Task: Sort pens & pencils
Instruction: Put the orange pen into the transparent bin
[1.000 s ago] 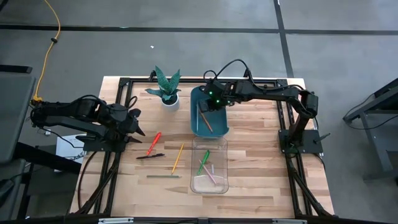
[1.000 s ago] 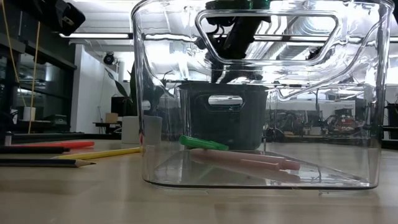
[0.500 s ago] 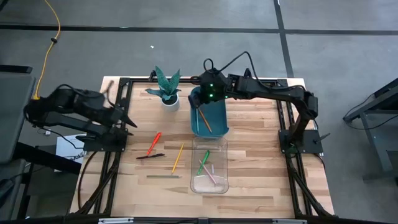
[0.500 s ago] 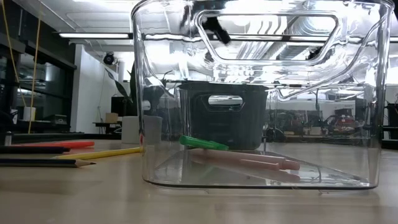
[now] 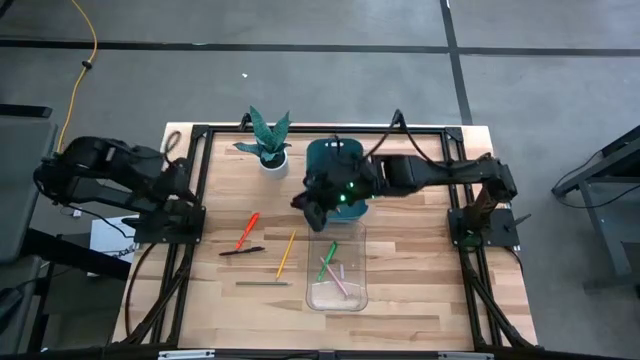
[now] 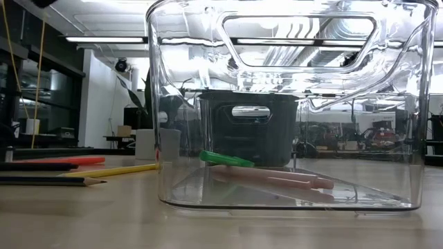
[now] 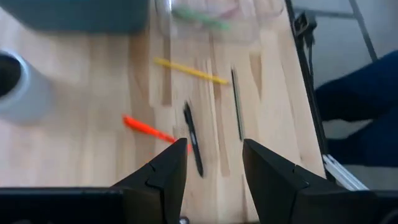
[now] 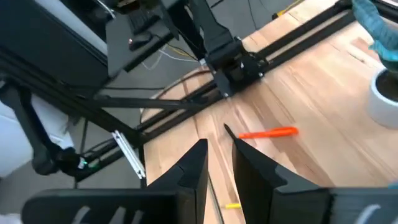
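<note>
the right gripper (image 5: 312,207) hovers at the 7 o'clock corner of the dark teal plastic bin (image 5: 352,205), its fingers (image 8: 194,163) parted by a narrow gap and empty. the left gripper (image 7: 211,163) waits at the table's 9 o'clock edge, partly open, holding nothing. on the wooden table (image 5: 400,280) lie a red pen (image 5: 246,230), a black pen (image 5: 242,251), a yellow pencil (image 5: 286,253) and a grey-brown pencil (image 5: 262,283), all loose at 9 o'clock of the clear plastic tub (image 5: 356,296), which holds a green pen (image 5: 327,260) and a pink pen (image 5: 337,280).
</note>
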### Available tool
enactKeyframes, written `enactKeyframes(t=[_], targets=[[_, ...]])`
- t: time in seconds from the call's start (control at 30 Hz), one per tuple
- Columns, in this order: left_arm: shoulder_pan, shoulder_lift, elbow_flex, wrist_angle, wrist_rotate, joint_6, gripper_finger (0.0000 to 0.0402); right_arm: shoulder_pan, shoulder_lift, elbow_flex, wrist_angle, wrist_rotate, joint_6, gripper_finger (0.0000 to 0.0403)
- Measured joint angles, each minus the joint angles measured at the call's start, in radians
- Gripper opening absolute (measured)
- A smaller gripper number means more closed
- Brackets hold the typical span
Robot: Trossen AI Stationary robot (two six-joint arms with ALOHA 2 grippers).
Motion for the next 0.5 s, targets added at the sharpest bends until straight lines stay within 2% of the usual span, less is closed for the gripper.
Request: enactKeyframes(t=[0.13,0.3,0.5], targets=[[0.0,-0.001,-0.101,0.007,0.032,-0.049,0.0145,0.053,0.001,0.0,-0.067,0.1,0.036,0.0064],[0.0,0.0,-0.251,0.08,0.021,-0.155,0.0145,0.117,0.001,0.0,-0.156,0.188,0.048,0.0064],[-0.001,0.0,-0.441,0.25,0.02,-0.317,0.0145,0.187,0.001,0.0,-0.418,0.309,0.067,0.0064]])
